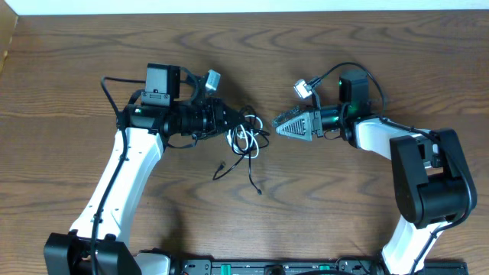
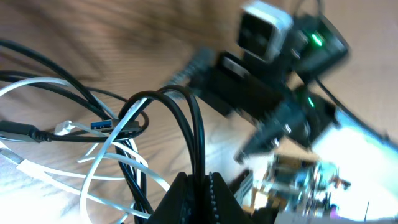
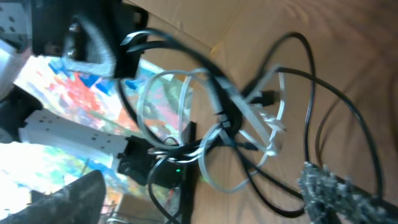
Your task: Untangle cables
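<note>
The cables (image 1: 244, 139) hang from my left gripper as a small tangle of black cords and one white cord above the table's middle, between the two grippers. My left gripper (image 1: 231, 125) reaches into the tangle from the left. Its jaws are shut on a black cable loop (image 2: 186, 109) that arches up out of the fingertips (image 2: 214, 186). A white cable (image 2: 106, 149) curls over the wood beside that loop. My right gripper (image 1: 279, 127) sits just right of the tangle, apart from it. Its fingers (image 3: 74, 196) stand wide open with nothing gripped. Black and white cables (image 3: 267, 134) hang in front of them.
Two loose black cable ends (image 1: 221, 169) trail from the tangle toward the table's front. The wooden table (image 1: 344, 221) stretches around both arms. The right arm's wrist and camera (image 2: 267, 31) show close behind the tangle in the left wrist view.
</note>
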`<control>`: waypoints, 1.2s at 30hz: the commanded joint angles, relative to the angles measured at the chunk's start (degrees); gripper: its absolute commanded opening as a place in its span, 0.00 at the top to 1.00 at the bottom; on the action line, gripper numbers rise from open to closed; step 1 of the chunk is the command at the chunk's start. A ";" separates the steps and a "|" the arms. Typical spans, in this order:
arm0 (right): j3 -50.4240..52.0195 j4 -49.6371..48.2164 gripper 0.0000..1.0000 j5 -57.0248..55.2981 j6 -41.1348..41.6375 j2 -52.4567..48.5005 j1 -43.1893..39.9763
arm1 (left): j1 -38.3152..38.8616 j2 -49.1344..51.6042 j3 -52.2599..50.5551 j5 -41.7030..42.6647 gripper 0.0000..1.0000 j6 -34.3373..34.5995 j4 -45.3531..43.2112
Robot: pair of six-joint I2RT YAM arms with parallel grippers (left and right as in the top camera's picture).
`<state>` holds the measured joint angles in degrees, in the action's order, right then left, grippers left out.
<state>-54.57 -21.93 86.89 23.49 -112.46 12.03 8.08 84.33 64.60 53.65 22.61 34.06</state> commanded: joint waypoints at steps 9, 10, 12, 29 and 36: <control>-0.02 -11.43 0.68 2.64 7.45 0.87 6.60 | 0.15 0.44 0.02 -13.25 0.92 27.63 -0.09; -0.02 -14.84 0.68 2.64 10.27 0.87 6.88 | 0.17 0.46 0.02 -13.22 0.92 27.63 -0.09; -0.02 -25.88 0.60 2.64 18.91 0.87 8.02 | 0.46 0.52 0.02 -13.22 0.92 27.65 -0.11; 0.00 -41.03 0.39 1.55 30.99 0.87 11.67 | 1.77 0.55 0.02 -12.09 0.92 27.67 -0.13; 0.00 -41.03 0.39 0.35 30.97 0.87 14.38 | 1.77 0.55 0.02 -10.67 0.92 29.62 -0.59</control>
<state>-54.35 -62.87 88.05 53.87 -112.29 24.97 9.82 84.40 64.60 41.28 50.78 33.98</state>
